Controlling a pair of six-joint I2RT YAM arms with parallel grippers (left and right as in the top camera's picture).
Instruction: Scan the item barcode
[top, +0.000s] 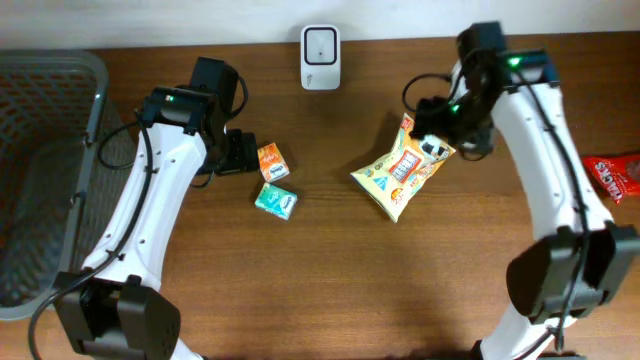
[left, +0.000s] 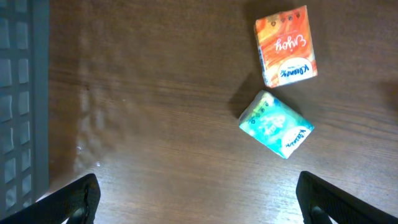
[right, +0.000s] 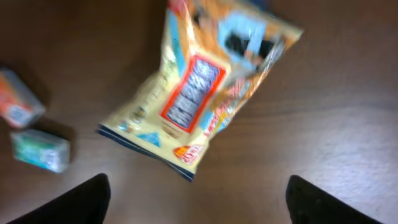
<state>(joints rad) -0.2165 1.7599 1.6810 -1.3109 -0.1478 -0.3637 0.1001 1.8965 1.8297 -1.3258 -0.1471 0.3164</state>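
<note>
A yellow and orange snack bag (top: 400, 170) lies right of the table's middle, its top end just below my right gripper (top: 437, 128). In the right wrist view the bag (right: 199, 93) is blurred and sits beyond the gripper (right: 199, 205), which is open, its jaws wide apart and touching nothing. I cannot make out a barcode on it. A white scanner (top: 320, 57) stands at the back centre. My left gripper (top: 240, 155) is open over bare wood beside an orange packet (left: 285, 46) and a green packet (left: 277, 124), and holds nothing (left: 199, 208).
A grey mesh basket (top: 40, 120) fills the left side of the table. A red packet (top: 615, 177) lies at the right edge. The orange packet (top: 272, 160) and green packet (top: 276, 200) rest left of centre.
</note>
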